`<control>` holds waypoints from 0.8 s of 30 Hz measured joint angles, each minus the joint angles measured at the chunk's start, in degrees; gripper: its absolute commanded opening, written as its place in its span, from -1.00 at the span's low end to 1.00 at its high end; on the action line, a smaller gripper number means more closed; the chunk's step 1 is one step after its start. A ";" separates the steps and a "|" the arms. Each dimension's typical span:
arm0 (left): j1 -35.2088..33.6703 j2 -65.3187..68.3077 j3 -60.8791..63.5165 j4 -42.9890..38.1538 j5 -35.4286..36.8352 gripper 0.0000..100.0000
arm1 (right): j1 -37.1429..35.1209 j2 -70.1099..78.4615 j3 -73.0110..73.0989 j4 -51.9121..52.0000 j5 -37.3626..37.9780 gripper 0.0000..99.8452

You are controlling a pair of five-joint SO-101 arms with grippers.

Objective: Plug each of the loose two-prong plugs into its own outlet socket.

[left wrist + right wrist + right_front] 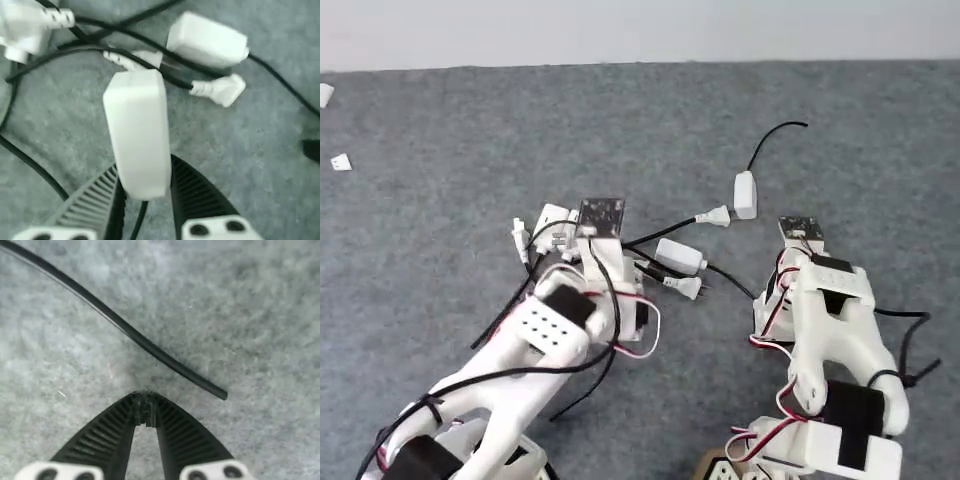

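Robotics lab floor: grey carpet, plain white wall (640, 30).

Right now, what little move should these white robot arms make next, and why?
Probably the right gripper should open and head for the small white two-prong plug on the grey carpet: it is shut on nothing, while the left gripper clamps a white rectangular socket block.

On carpet (470, 130), socket (745, 194) right of plug (717, 216)
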 measured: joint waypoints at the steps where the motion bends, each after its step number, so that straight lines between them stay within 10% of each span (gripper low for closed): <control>1: 0.00 0.00 0.97 -1.32 0.09 -0.87 | 0.00 0.00 0.00 0.00 0.00 -0.98; 9: 0.35 0.00 6.68 -4.04 0.09 -0.46 | 0.00 0.00 0.00 0.00 0.00 -0.98; 24: -0.79 0.00 -2.02 0.79 -16.79 -0.97 | 0.00 0.00 0.00 0.00 -0.35 -0.98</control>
